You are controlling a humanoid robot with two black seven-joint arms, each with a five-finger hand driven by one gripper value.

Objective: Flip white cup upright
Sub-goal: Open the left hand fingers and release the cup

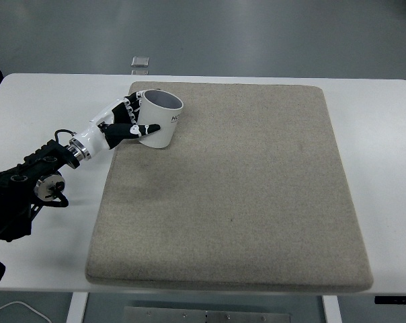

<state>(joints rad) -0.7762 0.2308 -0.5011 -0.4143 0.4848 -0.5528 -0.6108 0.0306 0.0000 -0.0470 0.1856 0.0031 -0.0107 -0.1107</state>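
The left hand (128,120) grips the white cup (159,118) on a beige mat (236,188); white table (48,101), grey floor (257,33).

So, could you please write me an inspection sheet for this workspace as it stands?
Surface: white table carrying a beige felt mat.
Job's things: white cup at the mat's far-left corner, mouth up, slightly tilted, dark lettering on its side.
Clutter: nothing seen on the table.
Grippers: left hand wrapped around the cup's left side; right hand not in view.
Cables: white cable at the bottom-left corner, below the table edge.
Surroundings: grey floor; small grey object lying beyond the far table edge.
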